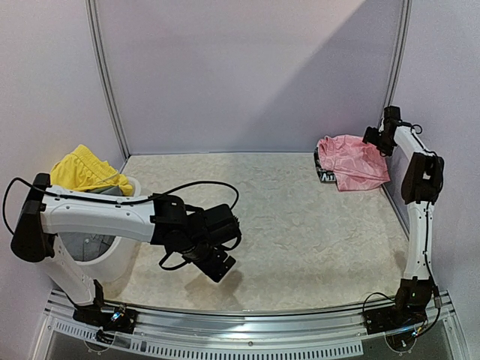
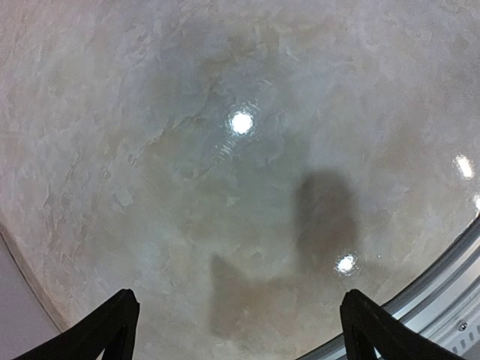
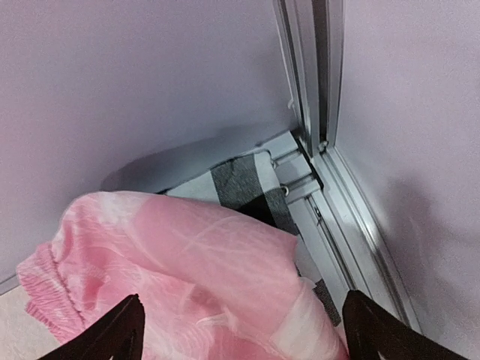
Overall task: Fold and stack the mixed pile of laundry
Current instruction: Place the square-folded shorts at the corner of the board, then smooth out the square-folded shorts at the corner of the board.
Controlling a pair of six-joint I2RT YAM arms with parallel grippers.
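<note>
Pink garment (image 3: 187, 255) just under right pincer (image 3: 240, 319)

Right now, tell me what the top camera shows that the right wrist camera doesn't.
Only the top camera: the yellow garment on the white basket at left, and the left gripper over bare table. Only the right wrist: the gathered hem of the pink garment, and the right gripper standing open. Both: the pink garment lying on the checked shirt.
</note>
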